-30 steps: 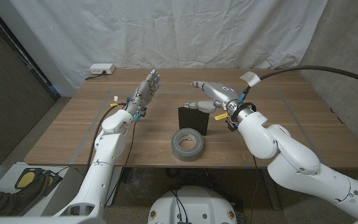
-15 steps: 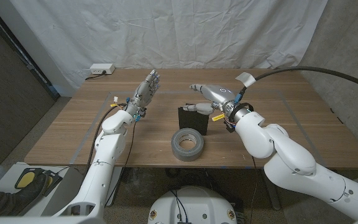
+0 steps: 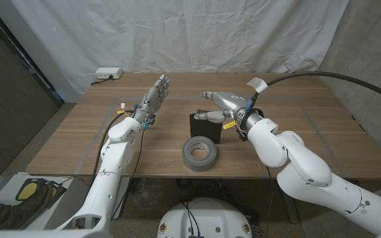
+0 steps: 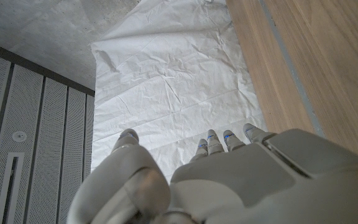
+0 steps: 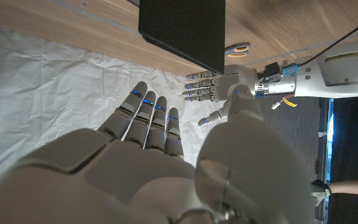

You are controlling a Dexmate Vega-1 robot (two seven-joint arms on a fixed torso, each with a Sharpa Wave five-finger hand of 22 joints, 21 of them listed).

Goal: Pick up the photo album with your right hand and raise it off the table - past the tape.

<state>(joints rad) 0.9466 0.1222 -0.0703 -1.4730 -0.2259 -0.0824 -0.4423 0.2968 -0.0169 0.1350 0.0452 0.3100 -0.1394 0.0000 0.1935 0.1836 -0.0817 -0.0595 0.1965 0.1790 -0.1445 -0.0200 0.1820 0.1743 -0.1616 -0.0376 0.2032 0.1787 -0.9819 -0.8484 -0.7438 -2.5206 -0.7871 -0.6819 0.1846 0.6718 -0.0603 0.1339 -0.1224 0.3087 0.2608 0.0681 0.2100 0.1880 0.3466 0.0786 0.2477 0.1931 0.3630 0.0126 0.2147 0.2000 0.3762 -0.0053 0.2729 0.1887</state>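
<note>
The photo album (image 3: 206, 128) is a black block standing upright on the wooden table (image 3: 71, 142), just behind a grey tape roll (image 3: 199, 153). My right hand (image 3: 222, 103) hovers open just above and behind the album's top, fingers spread toward the middle, thumb hanging close to the album's top edge; I cannot tell whether it touches. In the right wrist view the black album (image 5: 183, 29) lies beyond my right hand's fingers (image 5: 149, 119). My left hand (image 3: 155, 95) is held up over the table's left half, fingers extended, holding nothing; the left wrist view shows the left hand's palm side.
A white power box (image 3: 108, 74) sits at the table's far left corner. Thin tape lines (image 3: 104, 135) mark a rectangle on the tabletop. A white cloth backdrop (image 3: 177, 33) hangs behind the table. A thick black cable (image 3: 336, 76) arcs from my right wrist.
My right hand has shifted slightly left, closer over the album's top. The left arm, album and tape roll have not moved.
</note>
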